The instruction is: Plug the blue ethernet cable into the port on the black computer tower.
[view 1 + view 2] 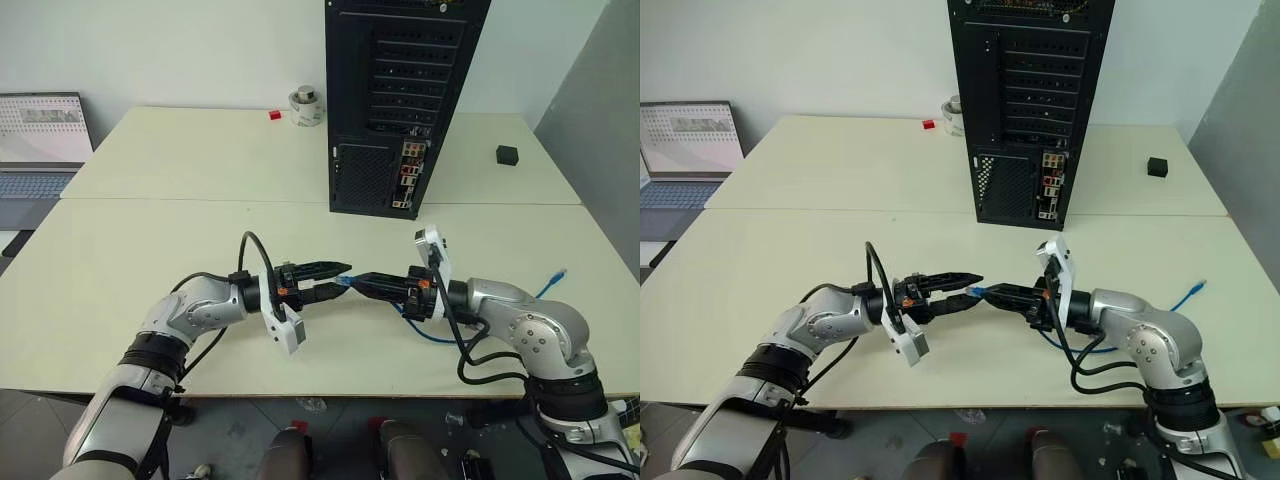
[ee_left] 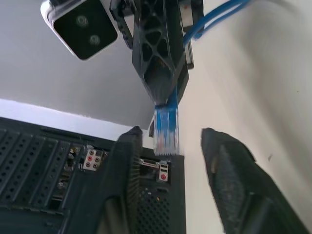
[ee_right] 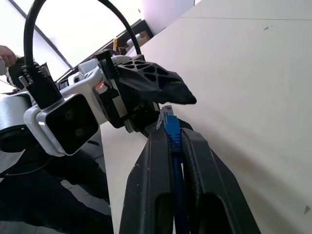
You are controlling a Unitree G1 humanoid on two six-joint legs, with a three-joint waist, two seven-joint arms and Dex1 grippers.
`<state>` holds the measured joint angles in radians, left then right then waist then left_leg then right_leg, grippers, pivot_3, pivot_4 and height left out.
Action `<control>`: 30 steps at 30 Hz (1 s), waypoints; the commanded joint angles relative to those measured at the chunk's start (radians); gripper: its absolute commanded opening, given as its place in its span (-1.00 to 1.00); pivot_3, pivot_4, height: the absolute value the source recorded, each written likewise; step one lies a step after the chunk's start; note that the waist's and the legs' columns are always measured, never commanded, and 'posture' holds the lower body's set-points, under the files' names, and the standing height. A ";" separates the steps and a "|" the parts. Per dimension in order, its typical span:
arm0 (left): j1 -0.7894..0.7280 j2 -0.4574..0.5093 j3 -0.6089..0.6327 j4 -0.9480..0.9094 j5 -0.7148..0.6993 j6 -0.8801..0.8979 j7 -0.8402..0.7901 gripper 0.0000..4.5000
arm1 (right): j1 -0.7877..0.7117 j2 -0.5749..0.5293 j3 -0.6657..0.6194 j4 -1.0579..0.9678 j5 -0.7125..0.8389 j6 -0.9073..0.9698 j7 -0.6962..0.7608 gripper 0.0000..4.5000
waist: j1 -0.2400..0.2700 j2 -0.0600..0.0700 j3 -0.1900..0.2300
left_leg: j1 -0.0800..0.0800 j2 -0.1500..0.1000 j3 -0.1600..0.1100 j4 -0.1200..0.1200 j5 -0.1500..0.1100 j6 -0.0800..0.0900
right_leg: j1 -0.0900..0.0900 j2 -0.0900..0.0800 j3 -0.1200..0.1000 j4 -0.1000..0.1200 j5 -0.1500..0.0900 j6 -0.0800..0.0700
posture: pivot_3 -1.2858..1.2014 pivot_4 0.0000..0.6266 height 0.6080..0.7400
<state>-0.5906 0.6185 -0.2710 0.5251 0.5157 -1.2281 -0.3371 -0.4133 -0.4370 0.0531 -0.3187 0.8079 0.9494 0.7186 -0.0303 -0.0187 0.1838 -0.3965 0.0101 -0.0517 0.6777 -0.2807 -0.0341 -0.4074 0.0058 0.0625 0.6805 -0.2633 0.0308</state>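
Pale table (image 1: pixel 150 260), black computer tower (image 1: pixel 400 90) at back. R gripper (image 1: pixel 352 282) clamps blue ethernet cable (image 2: pixel 165 131) near plug. L gripper (image 1: pixel 340 278) half-open around plug, holding nothing.

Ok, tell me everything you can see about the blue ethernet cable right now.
The blue ethernet cable is a thin bright-blue cord. Its clear plastic plug sticks out past the right hand, whose fingers are shut on the cord just behind it. The plug sits between the left hand's open fingers. The rest loops across the table top, its far end lying loose.

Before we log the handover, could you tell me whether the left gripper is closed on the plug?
No; the left gripper stands open around the blue ethernet cable.
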 commanded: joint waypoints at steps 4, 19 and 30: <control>0.039 -0.012 0.006 -0.055 -0.287 0.302 -0.161 0.41 | -0.041 -0.025 -0.079 0.014 -0.074 -0.090 -0.065 -1.00 | -0.002 0.000 0.000 | 0.000 0.000 0.000 0.000 0.000 0.000 | 0.000 0.000 0.000 0.000 0.000 0.000 | 0.03 -0.52 1.00; -0.155 -0.184 0.143 -0.421 -0.775 1.471 -0.283 0.41 | -0.153 0.194 -0.058 0.066 -0.501 -0.328 -0.601 -1.00 | -0.009 0.000 0.000 | -0.002 0.000 -0.001 0.000 0.000 0.000 | -0.003 0.002 0.001 0.002 0.000 0.000 | 0.03 -0.52 1.00; -0.262 -0.241 0.155 -0.293 -0.752 1.556 -0.335 0.41 | -0.247 0.359 -0.013 0.271 -0.719 -0.486 -0.802 -1.00 | -0.006 0.000 0.000 | -0.003 0.000 0.000 0.000 0.000 -0.001 | -0.005 0.001 0.003 0.001 0.000 0.000 | 0.03 -0.52 1.00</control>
<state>-0.8166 0.3751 -0.1319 0.2233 -0.2411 0.3382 -0.6582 -0.6257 -0.0961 0.0252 -0.0473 0.1326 0.5129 -0.0468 -0.0368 -0.0185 0.1838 -0.3990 0.0102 -0.0508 0.6773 -0.2803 -0.0349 -0.4128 0.0068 0.0662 0.6819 -0.2632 0.0305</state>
